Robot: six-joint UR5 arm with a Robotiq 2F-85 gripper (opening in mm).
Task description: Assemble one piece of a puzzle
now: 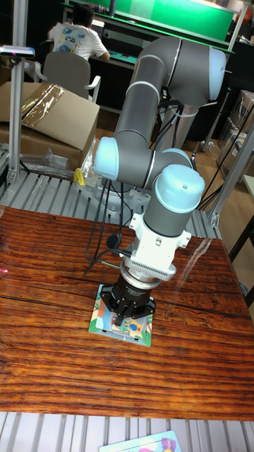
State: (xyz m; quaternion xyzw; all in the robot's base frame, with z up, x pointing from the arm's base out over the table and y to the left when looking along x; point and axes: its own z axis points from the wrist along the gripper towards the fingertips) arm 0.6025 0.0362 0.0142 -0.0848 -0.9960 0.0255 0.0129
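One puzzle board [103,318] lies flat on the bench [42,282], end effector [129,319] low over it, grip state indeterminate; seat piece by descending vertically, pressing lightly, no sideways drag.

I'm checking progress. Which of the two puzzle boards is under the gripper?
The board on the wooden table, directly below the gripper. The other board lies at the bottom edge, off the wood.

Wooden table [56,353] in front. Behind it, far left: closed cardboard box [46,116]. Beyond the box, seated person [76,39] in grey chair [69,74], facing green board [169,14].
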